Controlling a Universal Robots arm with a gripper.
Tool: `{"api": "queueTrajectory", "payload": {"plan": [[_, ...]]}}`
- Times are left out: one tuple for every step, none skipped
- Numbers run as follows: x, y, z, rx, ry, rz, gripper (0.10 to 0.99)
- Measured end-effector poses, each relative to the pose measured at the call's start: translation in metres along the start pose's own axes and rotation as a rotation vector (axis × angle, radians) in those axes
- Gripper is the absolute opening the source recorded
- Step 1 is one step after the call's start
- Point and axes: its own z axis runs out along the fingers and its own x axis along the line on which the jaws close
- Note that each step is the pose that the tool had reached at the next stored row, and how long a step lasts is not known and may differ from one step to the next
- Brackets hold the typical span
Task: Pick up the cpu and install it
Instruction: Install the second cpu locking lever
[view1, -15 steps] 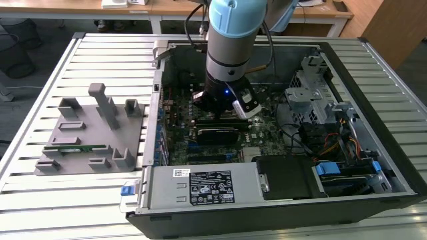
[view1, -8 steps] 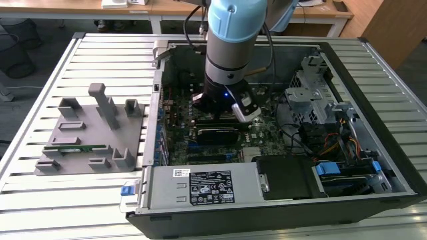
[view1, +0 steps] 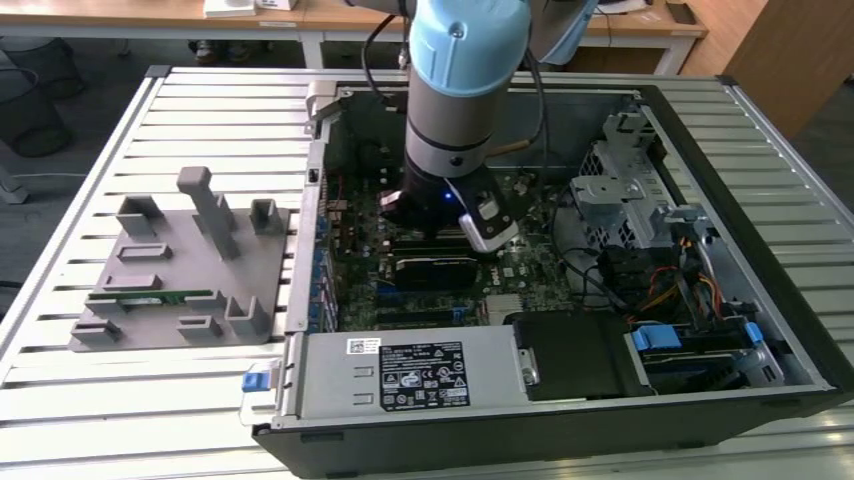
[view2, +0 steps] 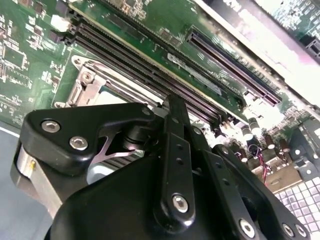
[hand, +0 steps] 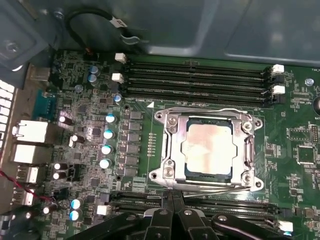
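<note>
Gripper (view1: 430, 205) of the blue and grey arm (view1: 461, 80) is lowered deep inside the open computer case (view1: 747, 330), just above the motherboard (view1: 534, 265). In the first wrist view its black fingers (hand: 172, 215) stand close together, with no visible gap and nothing held between them. They hover beside the edge of the processor socket (hand: 207, 150).

The cpu (hand: 209, 146) lies flat inside this socket, its silvery top with a pale pinkish stain facing up, and the metal frame of the socket goes around it on all sides. Long black memory slots (hand: 197, 80) run along one side of the socket, and more slots lie on the opposite side, near the fingers. In the second wrist view the black linkage of the gripper (view2: 170, 180) covers most of the socket, and I can see the memory slots (view2: 150, 65) just behind it.

Outside the case, on the exterior view's left, a grey parts holder (view1: 174, 280) rests on the slatted table (view1: 107, 400). A green memory stick (view1: 154, 297) lies in it. The power supply (view1: 407, 372) sits at the near edge of the case.
</note>
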Motion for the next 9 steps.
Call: {"api": "queueTrajectory", "payload": {"plan": [[0.0011,-0.0001,0.0001,-0.004,-0.0003,0.000,0.106],[0.0021,-0.0001,0.0002,-0.008,-0.0005,0.000,0.106],[0.0030,0.0000,0.0004,-0.011,-0.0008,0.000,0.106],[0.0038,0.0000,0.0008,-0.014,-0.0009,0.000,0.106],[0.0045,-0.0001,0.0012,-0.018,-0.0011,0.000,0.106],[0.0052,-0.0002,0.0018,-0.021,-0.0013,0.000,0.106],[0.0063,-0.0008,0.0051,-0.042,-0.0026,-0.001,0.106],[0.0064,-0.0010,0.0059,-0.049,-0.0031,-0.001,0.106],[0.0065,-0.0012,0.0068,-0.055,-0.0035,-0.001,0.106]]}}
